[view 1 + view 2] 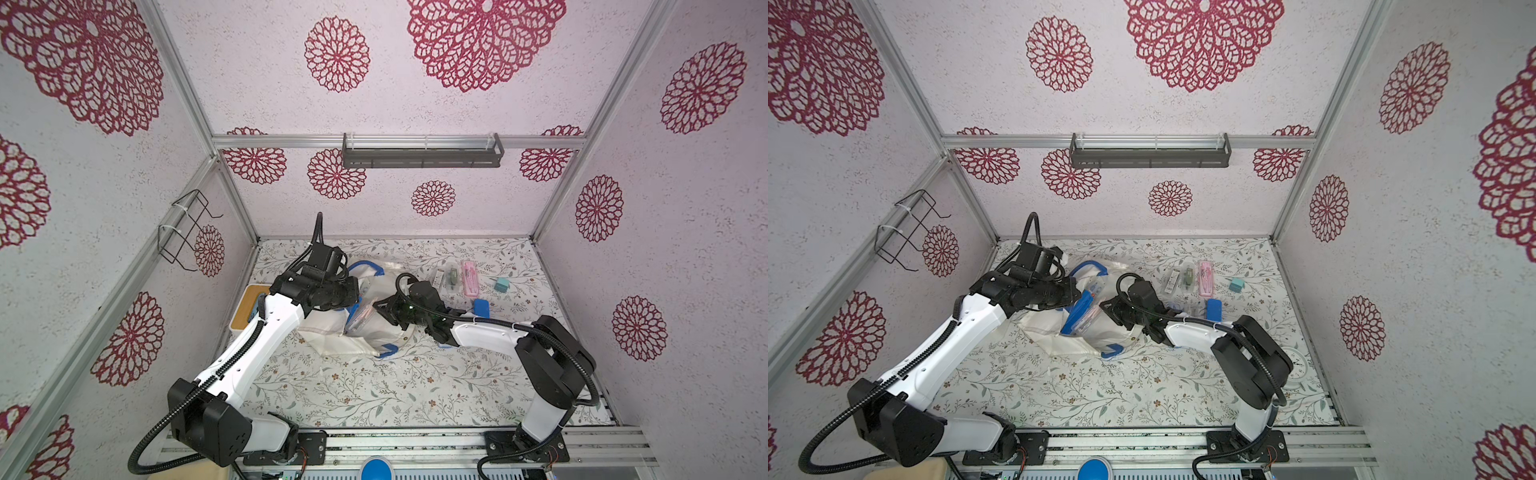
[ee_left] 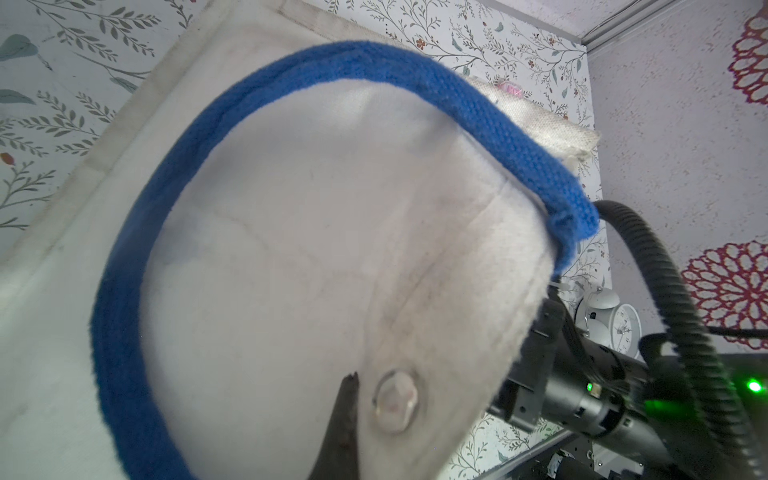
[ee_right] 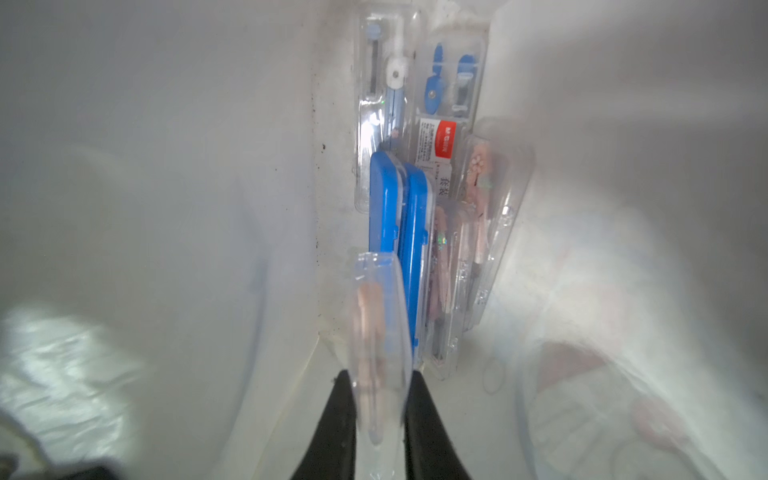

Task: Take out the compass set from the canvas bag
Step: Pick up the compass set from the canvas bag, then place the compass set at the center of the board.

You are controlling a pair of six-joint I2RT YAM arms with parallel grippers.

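Note:
The canvas bag (image 1: 332, 332) lies on the floral table, off-white with blue handles, its mouth held open between my two arms. My left gripper (image 1: 353, 291) is shut on the bag's upper rim; in the left wrist view one dark finger (image 2: 345, 415) presses the fabric beside a snap button (image 2: 395, 401), under the blue handle (image 2: 415, 79). My right gripper (image 3: 378, 376) is inside the bag, shut on the end of a clear compass set (image 3: 376, 324) with a pinkish compass in it. Several more cases stand behind it, two of them blue (image 3: 399, 216).
On the table behind the right arm lie a clear case (image 1: 440, 276), a green one (image 1: 452, 279), a pink one (image 1: 469, 277), a teal box (image 1: 502, 284) and a blue case (image 1: 482, 308). A wood-lidded white box (image 1: 249, 307) sits at the left edge. A white clock (image 1: 1293, 365) stands near the right arm.

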